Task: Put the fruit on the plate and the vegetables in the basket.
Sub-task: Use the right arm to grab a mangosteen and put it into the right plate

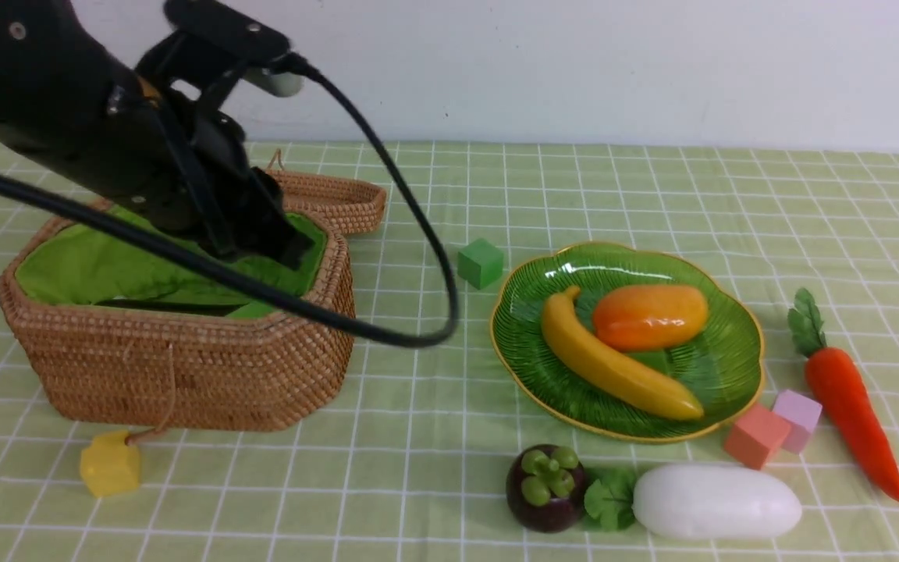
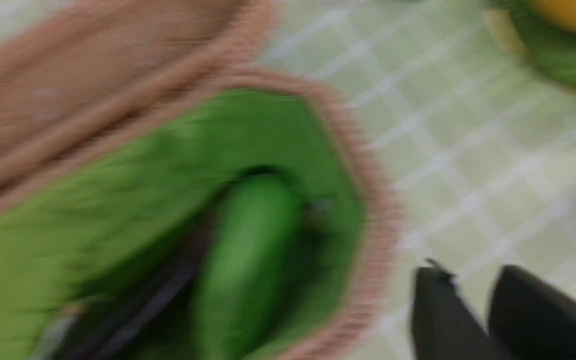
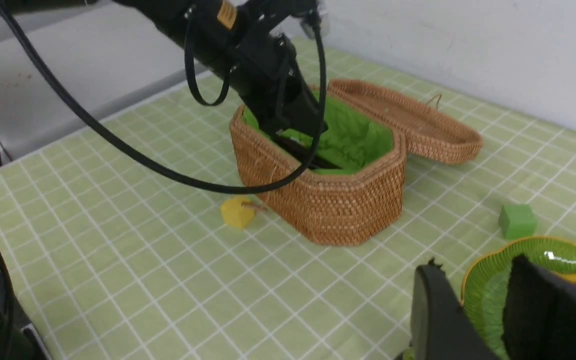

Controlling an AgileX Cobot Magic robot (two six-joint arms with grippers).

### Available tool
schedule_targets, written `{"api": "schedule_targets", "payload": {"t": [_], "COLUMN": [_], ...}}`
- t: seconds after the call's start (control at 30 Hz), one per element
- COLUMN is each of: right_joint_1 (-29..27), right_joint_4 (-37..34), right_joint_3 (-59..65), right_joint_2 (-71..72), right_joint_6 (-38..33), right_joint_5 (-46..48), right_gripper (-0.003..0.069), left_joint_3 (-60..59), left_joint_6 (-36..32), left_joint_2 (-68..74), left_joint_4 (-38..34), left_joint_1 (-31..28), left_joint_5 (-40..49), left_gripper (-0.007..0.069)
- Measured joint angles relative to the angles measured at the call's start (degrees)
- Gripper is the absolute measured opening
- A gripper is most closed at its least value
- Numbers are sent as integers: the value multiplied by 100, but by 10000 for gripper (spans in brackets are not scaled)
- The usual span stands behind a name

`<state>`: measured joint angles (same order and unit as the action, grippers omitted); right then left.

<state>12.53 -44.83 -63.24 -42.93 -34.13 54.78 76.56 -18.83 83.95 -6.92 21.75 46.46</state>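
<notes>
The brown wicker basket (image 1: 184,367) stands at the left with its lid (image 1: 332,199) folded back. Inside, on the green lining, a green gourd (image 2: 248,260) lies beside a dark eggplant (image 2: 133,310), both blurred. My left gripper (image 1: 286,246) hangs over the basket's right end; its fingers (image 2: 438,310) are almost together with nothing between them. The green plate (image 1: 738,375) holds the banana (image 1: 613,367) and the mango (image 1: 648,314). On the cloth lie the mangosteen (image 1: 545,488), the white radish (image 1: 719,502) and the carrot (image 1: 847,398). My right gripper (image 3: 473,280) stands open and empty high above the table.
Foam cubes lie about: green (image 1: 481,263) left of the plate, yellow (image 1: 110,464) before the basket, a red (image 1: 756,435) and a pink one (image 1: 798,414) between plate and carrot. The left arm's black cable (image 1: 418,234) loops down over the basket's right side. A white wall backs the table.
</notes>
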Motion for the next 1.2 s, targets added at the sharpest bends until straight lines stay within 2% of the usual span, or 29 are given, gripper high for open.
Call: {"api": "schedule_targets", "payload": {"t": [0.03,0.07,0.2,0.37,0.5,0.67,1.03,1.2], "right_joint_1": [0,0,0,0,0,0,0,0], "right_joint_4": [60,61,260,801,1365,1651,1786,1618], "right_joint_3": [0,0,0,-64,-270,-346,-344,-333], "right_joint_2": [0,0,0,0,0,0,0,-202], "right_joint_6": [36,45,149,316,711,1064,1429,1672], "right_joint_5": [47,46,140,327,546,702,1283,1553], "right_gripper": [215,215,221,223,226,231,232,232], "left_joint_3": [0,0,0,0,0,0,0,-40], "left_joint_6": [179,203,676,774,791,791,819,1246], "left_joint_2": [-64,-70,-115,-115,-115,-115,-115,-329], "left_joint_4": [-63,-63,184,485,485,502,509,623], "left_joint_1": [327,409,1387,1929,2043,2055,2055,2056], "left_joint_5": [168,194,857,997,965,939,932,1025], "left_gripper": [-9,-13,-13,-13,-13,-13,-13,-13]}}
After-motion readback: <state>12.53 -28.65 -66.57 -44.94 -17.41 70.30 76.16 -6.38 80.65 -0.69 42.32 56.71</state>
